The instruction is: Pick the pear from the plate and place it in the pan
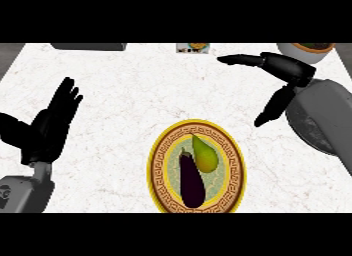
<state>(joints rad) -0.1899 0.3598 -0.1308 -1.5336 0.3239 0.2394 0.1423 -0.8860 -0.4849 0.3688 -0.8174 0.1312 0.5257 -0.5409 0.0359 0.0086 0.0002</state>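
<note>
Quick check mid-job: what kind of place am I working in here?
Likely a kitchen counter: a pale marbled countertop, a patterned plate holding a pear and an eggplant.

Two forearms and two hands are all that shows of the robot. The left forearm [20,192], at the near left, is a grey cylinder with a smooth metallic sheen and a small round marking like a ring or screw head near its lower left side. It ends in a narrow grey wrist joined to the left hand [42,127], which is flat matt black with long slender fingers and a thick thumb. The right forearm [330,122], at the right, is a broader grey shell, faintly mottled. The right hand [271,65] is equally black and thin-fingered.
</note>
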